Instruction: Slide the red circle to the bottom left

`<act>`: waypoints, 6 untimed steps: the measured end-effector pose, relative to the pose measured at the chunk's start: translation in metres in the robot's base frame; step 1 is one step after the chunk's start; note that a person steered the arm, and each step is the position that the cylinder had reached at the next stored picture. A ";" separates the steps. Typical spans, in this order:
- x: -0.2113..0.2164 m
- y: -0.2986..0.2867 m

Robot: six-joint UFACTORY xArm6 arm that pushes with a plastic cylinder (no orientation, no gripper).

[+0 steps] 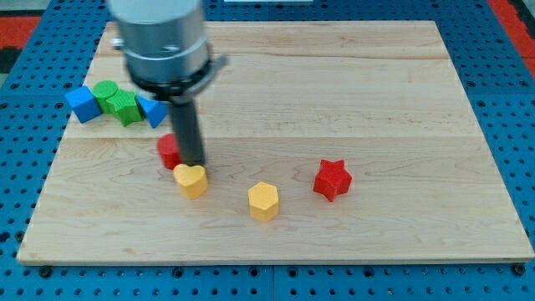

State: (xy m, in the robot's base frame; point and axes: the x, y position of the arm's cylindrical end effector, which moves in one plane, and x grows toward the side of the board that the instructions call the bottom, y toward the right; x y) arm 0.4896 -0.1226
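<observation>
The red circle [169,150] lies on the wooden board at the view's left of centre, partly hidden behind my rod. My tip [193,163] rests on the board right at the red circle's right side and just above the yellow heart [191,180]. Whether the tip touches the red circle cannot be told.
A yellow hexagon [263,201] lies right of the heart. A red star [332,179] lies further right. At the view's upper left sit a blue block [82,103], two green blocks [117,102] and a blue triangle [153,110]. The board's bottom left corner [38,247] lies below.
</observation>
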 end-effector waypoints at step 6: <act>-0.025 0.072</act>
